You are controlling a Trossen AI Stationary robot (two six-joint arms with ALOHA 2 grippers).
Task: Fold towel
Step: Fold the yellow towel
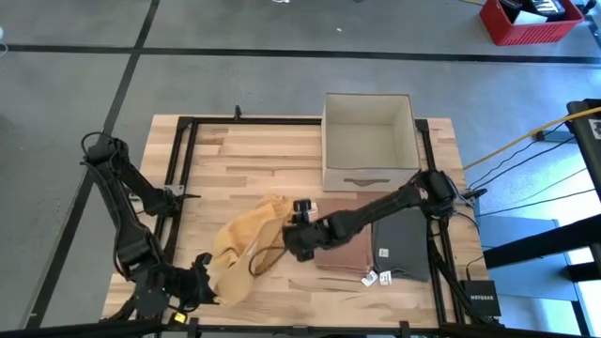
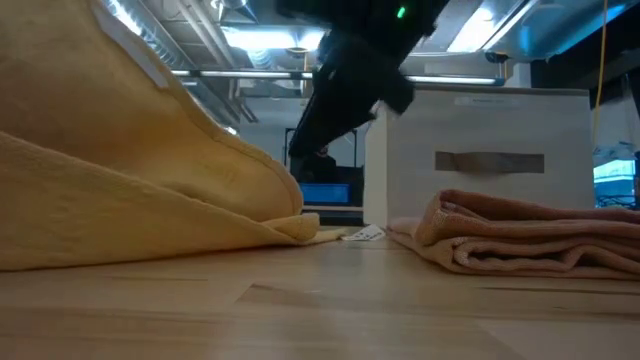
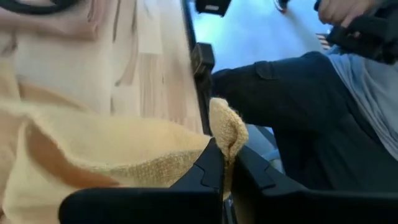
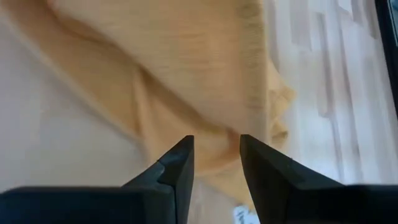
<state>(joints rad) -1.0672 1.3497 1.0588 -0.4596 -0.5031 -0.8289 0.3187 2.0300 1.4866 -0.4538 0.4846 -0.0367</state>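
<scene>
- Here the left arm bends back along the counter's (image 1: 282, 141) left edge, its end effector (image 1: 202, 286) low at the near left corner, clamped shut on a corner of the yellow towel (image 1: 246, 246).
- The right arm stretches from the right side across to the middle, its end effector (image 1: 299, 223) raised over the towel's right edge, fingers (image 4: 177, 168) parted and holding nothing.
- Three towels: the yellow one crumpled, a brown one (image 1: 346, 246) folded, a grey one (image 1: 404, 246) folded beside it.
- One white box (image 1: 368, 141) stands at the far side.
- The yellow towel's long axis runs from the near left corner toward the counter's middle.
- A person's dark trousers (image 3: 280, 106) show beyond the counter's edge.
</scene>
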